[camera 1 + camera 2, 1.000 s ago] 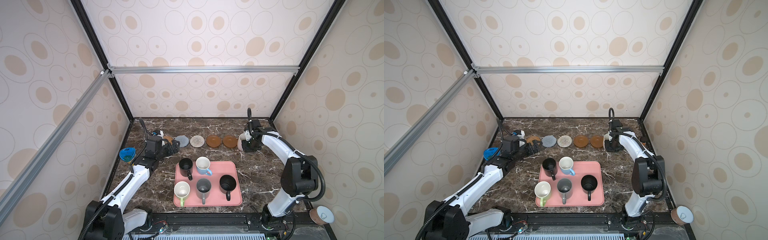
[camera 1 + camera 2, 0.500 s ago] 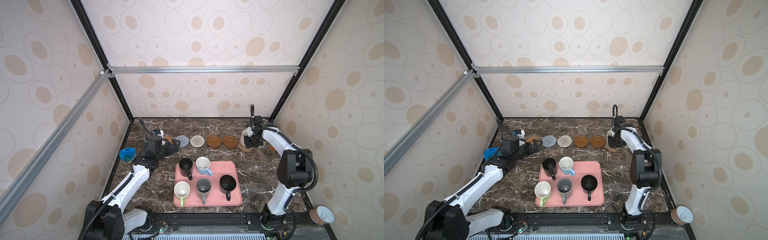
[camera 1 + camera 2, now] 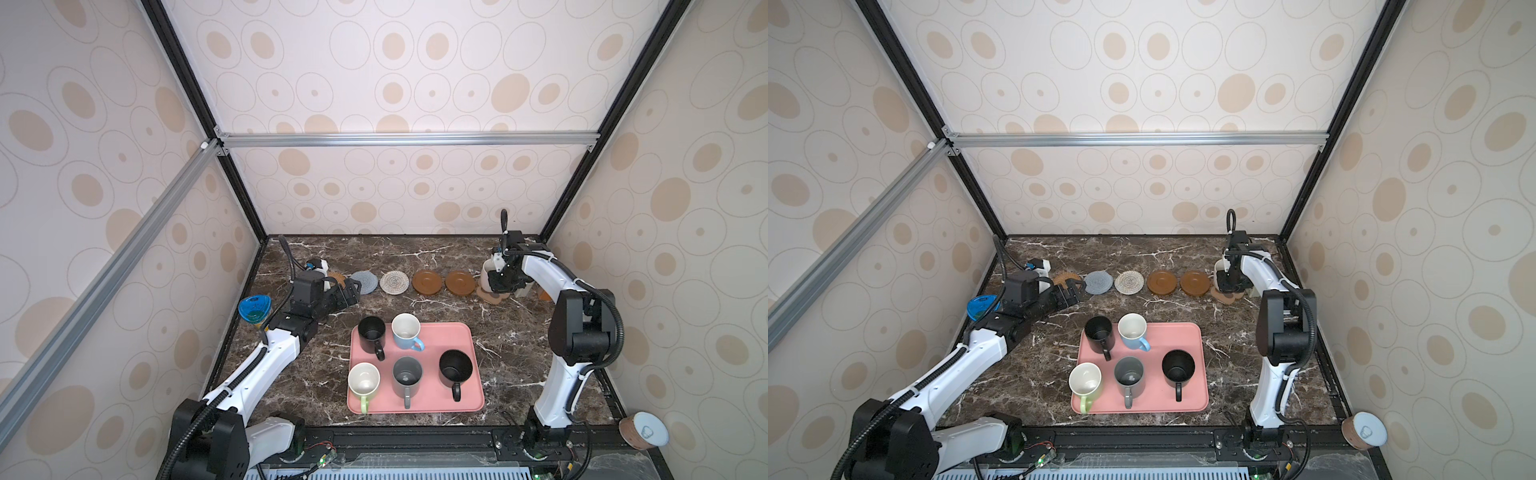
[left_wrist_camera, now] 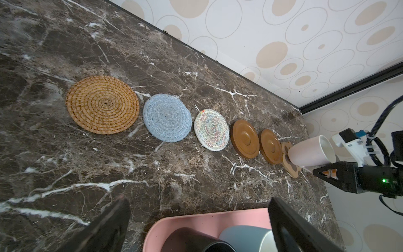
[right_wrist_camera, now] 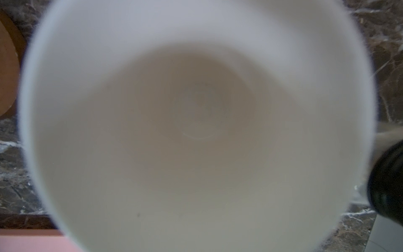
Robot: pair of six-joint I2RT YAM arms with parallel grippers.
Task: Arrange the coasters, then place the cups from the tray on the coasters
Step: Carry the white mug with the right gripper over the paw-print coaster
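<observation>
Left wrist view: pink cup at the paw coaster, five cups waiting

Step in hand: first cup placement. Here the right claw [image 4: 320, 172] is pinched narrow on the pale pink cup [image 4: 309, 152]. That cup sits on or just over the paw coaster [image 4: 294, 173] at the right end of the row, near the far right corner of the worktop [image 4: 65, 174]. Whether its base touches cannot be told. The left claw [image 4: 198, 201] gapes wide and empty near the row's left end.

Next move, as judged: settle the cup flat, let go, lift clear without dragging it, then fetch from the tray [image 3: 453, 336].

Count:
- Coasters, six, one row along the far edge: tan rattan coaster [image 4: 102, 104], blue-grey coaster [image 4: 166, 117], cream coaster [image 4: 211, 129], two brown discs [image 4: 244, 137] [image 4: 270, 146], paw.
- Cups, six: pink out; five on the tray, namely two black cups [image 3: 371, 330] [image 3: 456, 368], light blue cup [image 3: 406, 330], grey cup [image 3: 407, 376], light green cup [image 3: 363, 380].
- Tray, one, mid-worktop toward the near edge.
</observation>
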